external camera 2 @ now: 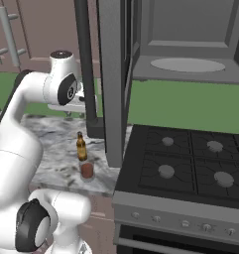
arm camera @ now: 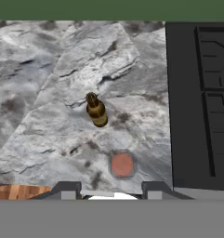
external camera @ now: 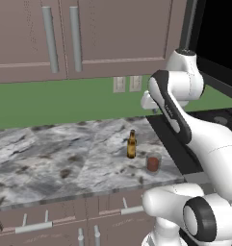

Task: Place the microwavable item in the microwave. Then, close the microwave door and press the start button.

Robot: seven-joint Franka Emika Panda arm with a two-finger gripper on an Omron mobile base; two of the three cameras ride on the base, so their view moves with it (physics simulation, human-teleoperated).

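The small glass cup (external camera: 153, 164) (external camera 2: 87, 170) with reddish-brown contents stands on the marble counter near its front edge. From above, in the hand view, the cup (arm camera: 121, 164) shows as a red disc. My gripper (arm camera: 111, 190) (external camera 2: 70, 112) hovers high above it, open, with nothing between its tips. The microwave (external camera 2: 190, 47) hangs above the stove with its white turntable (external camera 2: 188, 64) showing. Its door (external camera 2: 113, 79) (external camera: 211, 41) is swung wide open, and the bar handle (external camera 2: 84, 59) faces the arm.
A slim brown bottle (external camera: 131, 145) (external camera 2: 81, 147) (arm camera: 96, 110) stands just behind the cup. A black gas stove (external camera 2: 190, 166) (arm camera: 201, 93) borders the counter (external camera: 50, 153) on the right. Cabinets (external camera: 64, 38) hang above the green wall.
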